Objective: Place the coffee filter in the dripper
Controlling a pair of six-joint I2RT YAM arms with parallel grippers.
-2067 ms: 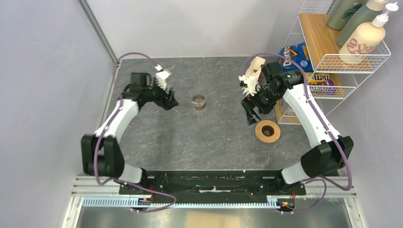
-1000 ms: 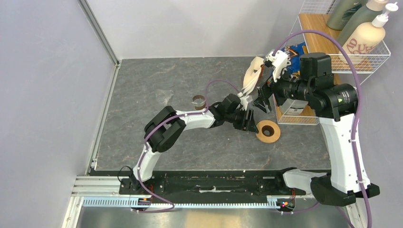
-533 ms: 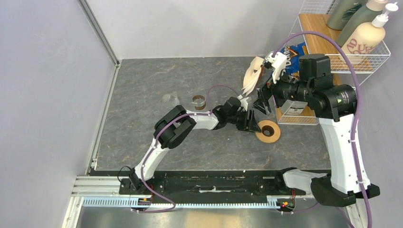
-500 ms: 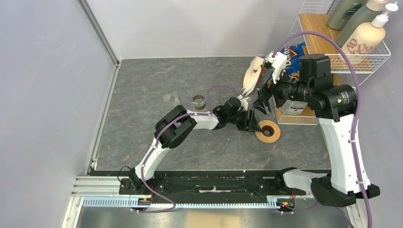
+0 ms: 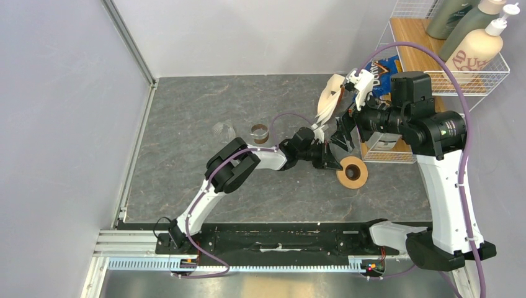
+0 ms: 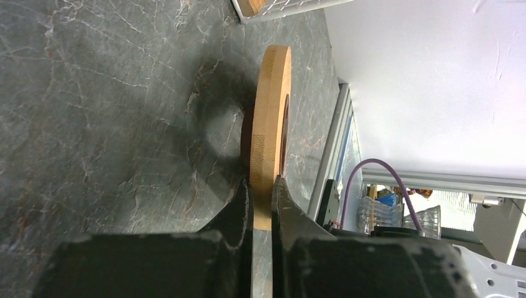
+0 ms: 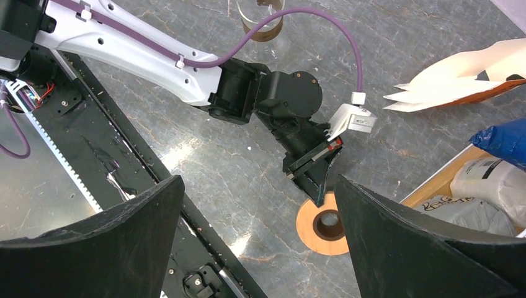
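1. Table [image 5: 186, 167]: grey stone-look top that carries everything. All places below are given from the ring.
2. Rack [image 5: 460, 78]: white wire shelf, right of and behind the ring, holding bottles and snack bags. Not part of the task.
3. Right hand [image 7: 257, 183]: hangs above and just behind the ring, jaws wide, holding nothing. Its camera looks down at a slant, with the ring low in view. My guess is it's parked clear while the other arm works, and is free to fetch the filter.
4. Left hand [image 6: 262, 186]: its arm is stretched right across to the ring's left edge. The jaws are narrow and pinched on the ring's rim, one finger on each flat face. An edge grip suits a thin disc lying low.
5. Filter [image 5: 327, 99]: white paper fan, looks like several layers, behind the ring and close to the rack. Nothing touches it and it's not in the dripper yet.
6. Ring [image 5: 363, 174]: tan wooden collar with a centre hole. It may be tipped up slightly off the table, can't be sure.
7. Cup [image 5: 260, 132]: short brownish cylinder, well left of the ring. Not the dripper.
8. Glass cone [image 5: 223, 131]: clear and faint, left of the cup, well apart from the ring. Probably the dripper's funnel, so the ring is likely gripped to rejoin it before the filter goes in.
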